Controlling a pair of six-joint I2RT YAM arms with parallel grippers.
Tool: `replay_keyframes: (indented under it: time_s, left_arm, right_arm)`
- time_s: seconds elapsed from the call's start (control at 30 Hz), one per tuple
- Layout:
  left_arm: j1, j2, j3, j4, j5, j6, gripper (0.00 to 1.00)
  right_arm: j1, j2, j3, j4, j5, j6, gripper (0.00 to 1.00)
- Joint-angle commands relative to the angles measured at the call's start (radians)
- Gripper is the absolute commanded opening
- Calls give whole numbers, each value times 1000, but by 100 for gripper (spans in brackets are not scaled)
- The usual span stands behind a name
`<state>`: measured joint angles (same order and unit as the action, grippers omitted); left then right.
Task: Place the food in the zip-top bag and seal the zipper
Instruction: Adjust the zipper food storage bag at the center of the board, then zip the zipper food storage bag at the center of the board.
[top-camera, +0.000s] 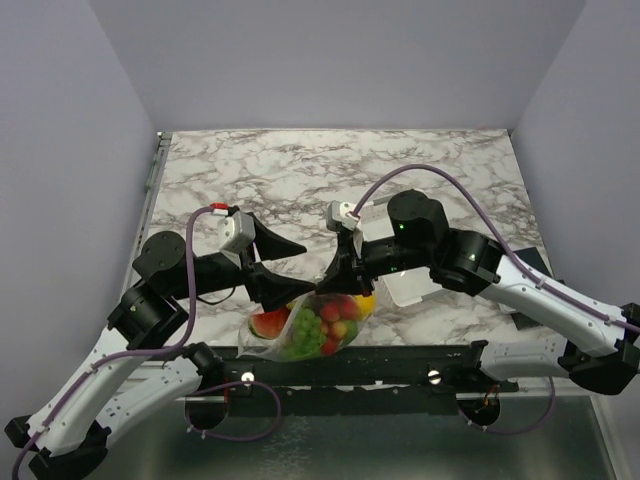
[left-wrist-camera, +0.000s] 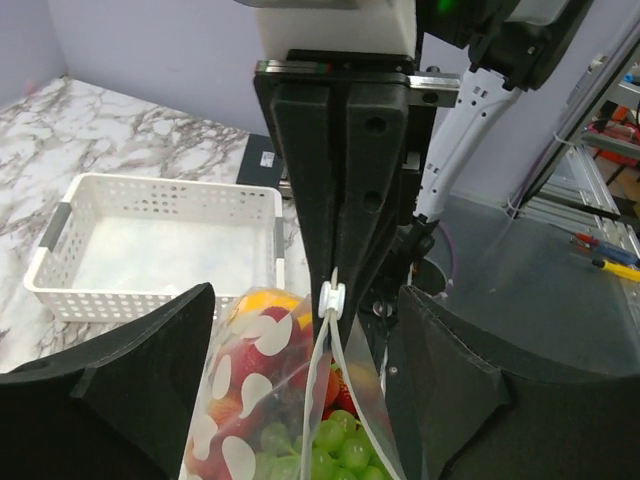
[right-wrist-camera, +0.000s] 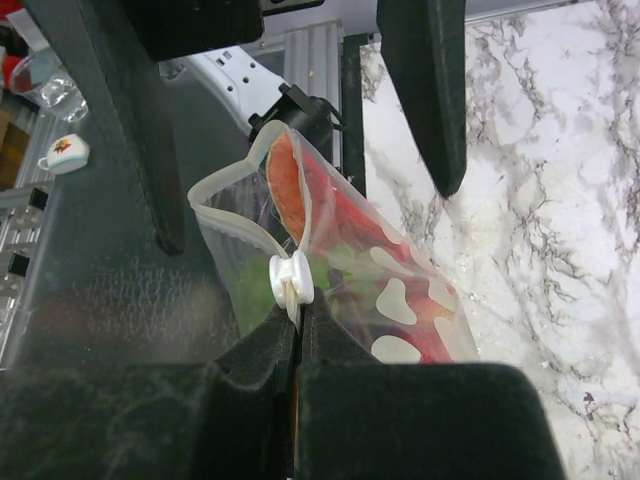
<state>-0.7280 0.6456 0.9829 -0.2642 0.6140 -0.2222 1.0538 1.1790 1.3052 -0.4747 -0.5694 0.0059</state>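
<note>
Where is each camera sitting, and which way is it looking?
Top camera: high behind the arms, looking down at the marble table; both arms show, left hand and right hand meeting at the zip-top bag.
Left wrist camera: on the left arm, looking between its own open fingers at the shut right hand, white basket behind.
Right wrist camera: on the right arm, looking past its own shut fingers at the bag and the left hand's fingers.
Shared: both wrist views show the bag's white zipper slider.
</note>
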Motion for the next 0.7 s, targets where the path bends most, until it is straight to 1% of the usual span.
replay_keyframes:
  time_s: [0.0,0.23,0.57,0.67]
  left_arm:
    - [0,8,-20,22,85,27,73]
    - [0,6,-40,23,104,34,62]
    - [0,-5,-59,19,123,34,39]
    - [0,-2,-58,20,129,33,35]
  right_arm:
    - [1,29,70,-2,-66,59,1]
    - [1,69,111,-21,-70,83,1]
    - [0,80,131,-36,-60,85,1]
    - [0,82,132,-36,-60,86,1]
